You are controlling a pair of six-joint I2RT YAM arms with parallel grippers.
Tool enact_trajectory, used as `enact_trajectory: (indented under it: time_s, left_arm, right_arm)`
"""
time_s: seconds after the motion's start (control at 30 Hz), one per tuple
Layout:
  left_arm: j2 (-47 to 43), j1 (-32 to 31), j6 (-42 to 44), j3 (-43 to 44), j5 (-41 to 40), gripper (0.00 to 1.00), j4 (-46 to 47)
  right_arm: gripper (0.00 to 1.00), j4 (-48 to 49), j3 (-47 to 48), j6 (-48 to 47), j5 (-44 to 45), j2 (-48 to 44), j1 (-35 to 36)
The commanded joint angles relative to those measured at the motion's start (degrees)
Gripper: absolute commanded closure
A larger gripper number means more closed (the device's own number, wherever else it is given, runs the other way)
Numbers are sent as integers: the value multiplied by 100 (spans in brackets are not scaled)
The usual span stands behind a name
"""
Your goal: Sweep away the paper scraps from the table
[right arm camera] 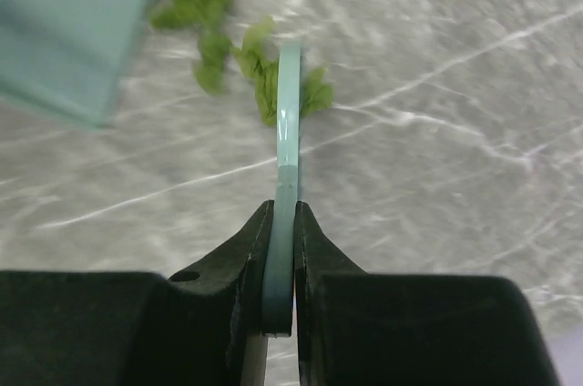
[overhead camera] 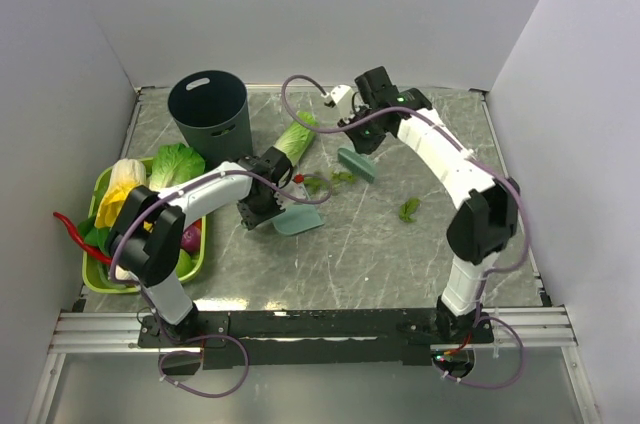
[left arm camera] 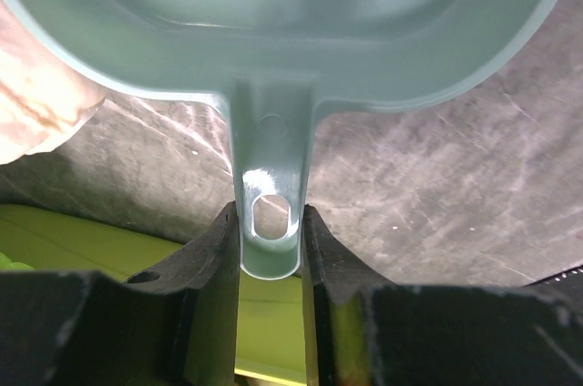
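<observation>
Several dark-green paper scraps (overhead camera: 318,184) lie mid-table just right of the teal dustpan (overhead camera: 298,219), with one more scrap (overhead camera: 410,209) farther right on the grey marble table (overhead camera: 380,264). My left gripper (overhead camera: 262,206) is shut on the dustpan's handle (left arm camera: 270,222), and the pan (left arm camera: 273,22) fills the top of the left wrist view. My right gripper (overhead camera: 365,134) is shut on the teal hand brush (overhead camera: 357,164). In the right wrist view the brush (right arm camera: 288,131) reaches to the scraps (right arm camera: 264,76), with the dustpan (right arm camera: 73,31) at upper left.
A dark round bin (overhead camera: 208,114) stands at the back left. A long pale-green cabbage (overhead camera: 295,139) lies beside it, near the brush. A lime-green tray (overhead camera: 100,274) of vegetables sits at the left edge, behind my left arm. White walls enclose the table.
</observation>
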Motion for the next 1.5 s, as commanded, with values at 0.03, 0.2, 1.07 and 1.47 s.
enact_trajectory:
  time_s: [0.03,0.2,1.07,1.47]
  left_arm:
    - [63,-11,-68,26,-234,99,226]
    - [213,-19,-148,131,-340,99,68]
    - [-877,-19,-77,-774,-94,99,-320]
    - [-1009,-19,125,-1222,99,82,463]
  right_arm:
    - [100,-457,291,632,-120,-629,-170]
    - [100,-140,282,737,486,-498,-328]
    - [100,3208,-1871,-3542,-295,-479,902]
    - [100,3499,-2829,-4913,-1577,-1218,885]
